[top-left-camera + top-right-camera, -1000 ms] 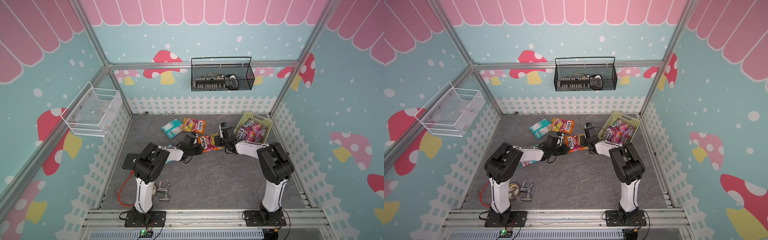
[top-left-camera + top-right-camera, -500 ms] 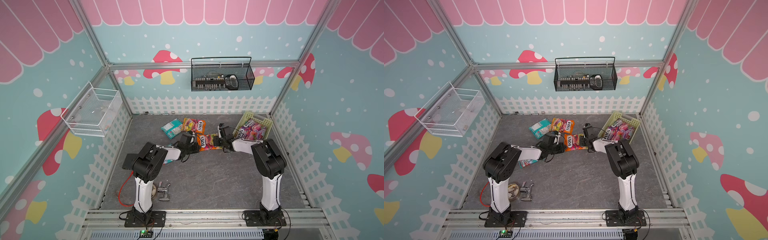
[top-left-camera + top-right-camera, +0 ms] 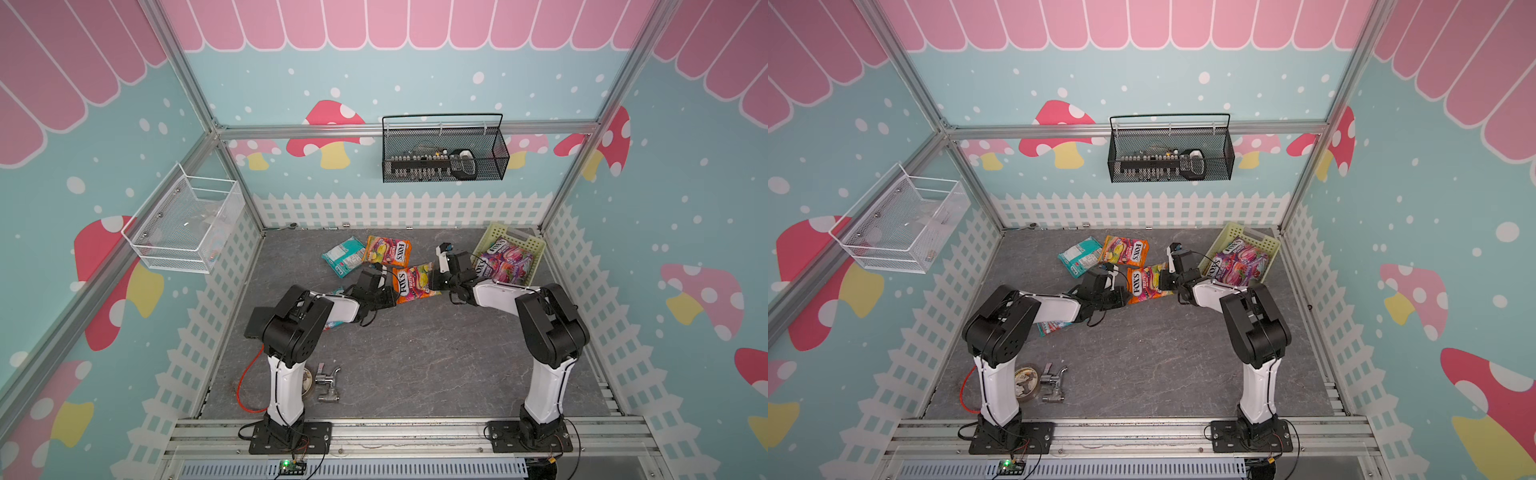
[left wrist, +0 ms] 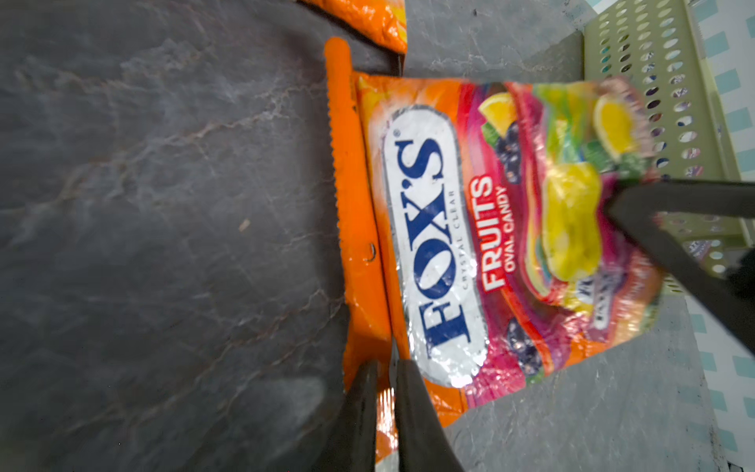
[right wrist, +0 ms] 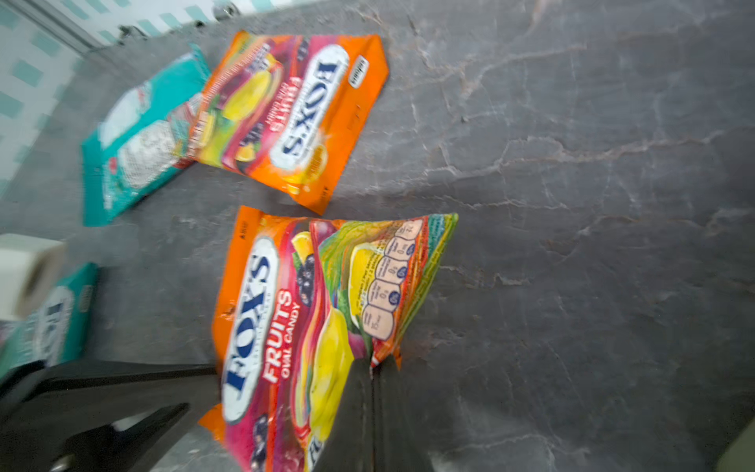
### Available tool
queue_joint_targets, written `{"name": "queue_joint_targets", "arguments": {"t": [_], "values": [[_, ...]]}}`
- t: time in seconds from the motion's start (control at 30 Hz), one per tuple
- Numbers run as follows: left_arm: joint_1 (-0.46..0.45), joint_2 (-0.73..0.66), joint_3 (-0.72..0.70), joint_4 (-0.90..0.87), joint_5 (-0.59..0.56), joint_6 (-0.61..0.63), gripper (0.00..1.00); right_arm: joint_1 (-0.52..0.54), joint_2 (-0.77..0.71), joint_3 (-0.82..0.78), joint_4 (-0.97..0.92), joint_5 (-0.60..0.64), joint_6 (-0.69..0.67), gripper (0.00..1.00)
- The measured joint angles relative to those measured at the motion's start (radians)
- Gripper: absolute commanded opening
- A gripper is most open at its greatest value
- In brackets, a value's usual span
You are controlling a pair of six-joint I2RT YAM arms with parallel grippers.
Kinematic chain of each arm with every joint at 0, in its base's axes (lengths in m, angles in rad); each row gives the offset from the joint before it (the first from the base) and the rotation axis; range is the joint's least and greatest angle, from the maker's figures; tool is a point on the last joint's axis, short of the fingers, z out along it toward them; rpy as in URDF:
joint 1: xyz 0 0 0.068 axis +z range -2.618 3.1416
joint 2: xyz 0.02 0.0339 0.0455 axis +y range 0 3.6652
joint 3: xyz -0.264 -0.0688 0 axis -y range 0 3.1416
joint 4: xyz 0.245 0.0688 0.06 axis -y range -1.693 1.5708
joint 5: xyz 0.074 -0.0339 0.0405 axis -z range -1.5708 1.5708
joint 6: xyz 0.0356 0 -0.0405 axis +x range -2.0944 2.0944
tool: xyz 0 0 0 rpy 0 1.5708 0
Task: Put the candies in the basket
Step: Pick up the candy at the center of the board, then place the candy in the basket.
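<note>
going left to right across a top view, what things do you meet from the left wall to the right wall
white wire basket → teal candy bag → far orange candy bag → nearer orange candy bag → yellow-green basket

Candy bags (image 3: 505, 264) in basket (image 3: 524, 240), loose bags (image 3: 386, 250) left.

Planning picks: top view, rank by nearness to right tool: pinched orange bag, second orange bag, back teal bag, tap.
1. pinched orange bag: in right tool
2. second orange bag: behind
3. back teal bag: leftward
4. tap: front left
</note>
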Motion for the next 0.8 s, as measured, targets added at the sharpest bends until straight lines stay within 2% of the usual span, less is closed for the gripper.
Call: {"name": "queue_joint_targets", "arguments": {"t": [0.2,0.33,0.43,0.57,0.63,0.8], "values": [[-0.001,-0.102,-0.073,-0.051,0.024,-0.036,0.31,0.005,-0.156,-0.043,0.005,-0.032,-0.023,0.0],[-0.003,-0.235,-0.092,-0.085,0.051,-0.027,0.44,-0.023,-0.297,-0.074,-0.013,-0.02,-0.039,0.0],[-0.006,-0.346,-0.092,-0.088,0.064,-0.005,0.52,-0.089,-0.406,-0.085,-0.026,-0.027,-0.039,0.0],[-0.01,-0.445,-0.092,-0.101,0.08,0.027,0.6,-0.229,-0.522,-0.091,-0.027,-0.034,-0.038,0.0],[-0.011,-0.467,-0.092,-0.114,0.09,0.041,0.65,-0.287,-0.538,-0.091,-0.018,-0.026,-0.038,0.0],[-0.017,-0.507,-0.117,-0.141,0.108,0.064,0.68,-0.401,-0.48,-0.099,0.039,-0.004,-0.02,0.0]]}}
